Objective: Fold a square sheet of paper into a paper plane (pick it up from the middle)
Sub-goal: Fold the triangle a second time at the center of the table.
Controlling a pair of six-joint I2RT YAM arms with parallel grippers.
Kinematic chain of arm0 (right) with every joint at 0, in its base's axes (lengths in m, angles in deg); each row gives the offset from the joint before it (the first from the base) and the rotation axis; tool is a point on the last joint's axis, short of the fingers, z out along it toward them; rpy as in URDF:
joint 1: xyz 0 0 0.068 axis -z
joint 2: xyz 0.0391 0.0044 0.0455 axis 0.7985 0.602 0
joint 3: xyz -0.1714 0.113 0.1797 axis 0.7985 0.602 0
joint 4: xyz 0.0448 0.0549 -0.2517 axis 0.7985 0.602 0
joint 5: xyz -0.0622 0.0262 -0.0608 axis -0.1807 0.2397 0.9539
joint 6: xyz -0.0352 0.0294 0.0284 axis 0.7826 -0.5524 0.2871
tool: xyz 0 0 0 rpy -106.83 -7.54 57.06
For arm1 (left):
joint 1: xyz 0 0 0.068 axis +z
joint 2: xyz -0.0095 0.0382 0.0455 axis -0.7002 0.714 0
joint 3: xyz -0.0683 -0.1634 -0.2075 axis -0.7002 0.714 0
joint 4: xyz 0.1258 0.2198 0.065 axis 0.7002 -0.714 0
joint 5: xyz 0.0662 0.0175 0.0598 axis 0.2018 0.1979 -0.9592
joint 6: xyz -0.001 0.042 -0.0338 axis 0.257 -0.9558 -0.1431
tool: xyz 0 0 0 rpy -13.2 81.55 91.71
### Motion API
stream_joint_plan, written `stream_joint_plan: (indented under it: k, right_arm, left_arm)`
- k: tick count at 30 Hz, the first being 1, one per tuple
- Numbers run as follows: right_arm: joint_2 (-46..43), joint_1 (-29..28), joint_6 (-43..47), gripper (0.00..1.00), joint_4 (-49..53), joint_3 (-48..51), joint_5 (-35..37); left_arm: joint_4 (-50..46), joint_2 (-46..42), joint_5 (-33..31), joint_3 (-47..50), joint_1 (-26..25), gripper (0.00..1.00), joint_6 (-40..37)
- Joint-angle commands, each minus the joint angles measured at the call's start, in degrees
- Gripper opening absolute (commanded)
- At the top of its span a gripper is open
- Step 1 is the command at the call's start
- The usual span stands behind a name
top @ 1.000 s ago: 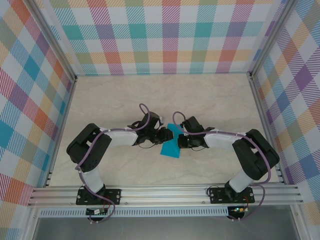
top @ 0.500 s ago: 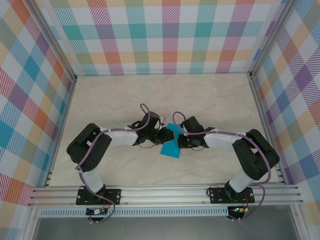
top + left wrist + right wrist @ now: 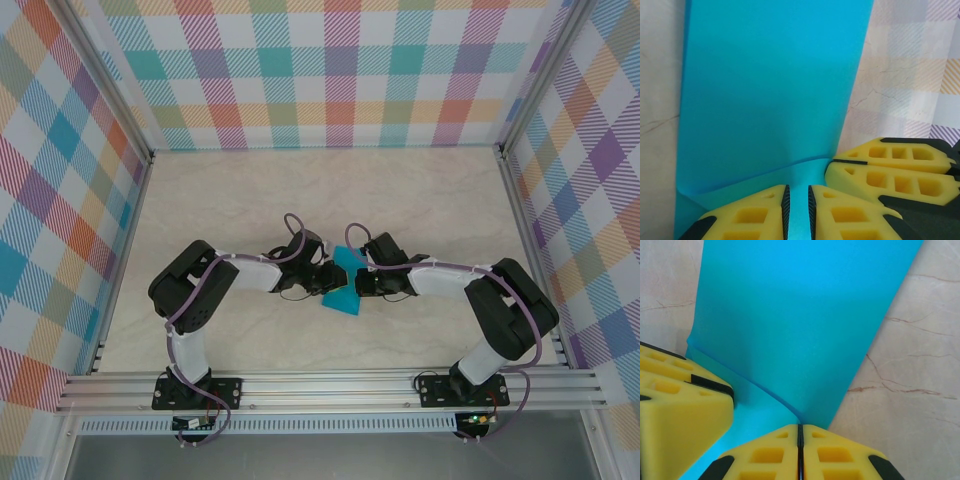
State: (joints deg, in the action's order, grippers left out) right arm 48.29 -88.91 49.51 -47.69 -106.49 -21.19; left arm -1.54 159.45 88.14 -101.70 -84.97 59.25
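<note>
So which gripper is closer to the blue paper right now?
Right: the right gripper is shut on the paper; the left gripper straddles its edge, jaws slightly apart.

My table [image 3: 420, 200] is pale cream stone with thin brown veins — it spreads across the middle of the frame, with a metal rail [image 3: 330, 385] along its lower edge. Just below centre the square sheet of paper [image 3: 343, 296] sits over it — touching or lifted, I cannot tell.

paper [image 3: 343, 298] on table [image 3: 240, 190], between left end effector [image 3: 330, 285] and right end effector [image 3: 357, 283]
</note>
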Motion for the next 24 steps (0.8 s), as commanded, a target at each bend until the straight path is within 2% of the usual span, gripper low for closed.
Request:
stream_joint_plan:
  k: [1,7,14,18,24]
  right_arm:
    - [0.65,0.50,1.22,0.09,0.71,-1.32,-0.56]
    - [0.52,0.50,1.00,0.11,0.96,-1.57,-0.91]
    - [-4.72,0.59,-0.41,0.29,5.38,-3.64,-0.70]
    - [-9.00,0.77,-3.21,0.32,7.45,-3.13,-1.45]
    - [-10.28,0.74,-10.95,0.12,-1.21,1.37,-17.11]
  left_arm:
    - [-1.15,0.81,-2.84,1.72,-0.67,0.19,-0.25]
    - [-0.09,2.52,-3.11,3.23,-0.70,0.19,-0.35]
    - [0.08,3.15,-3.60,3.66,-0.75,0.18,-0.67]
    - [-0.22,3.02,-3.77,3.63,-0.70,0.18,-0.97]
    - [-1.10,2.69,-4.04,3.41,-0.71,0.18,-1.48]
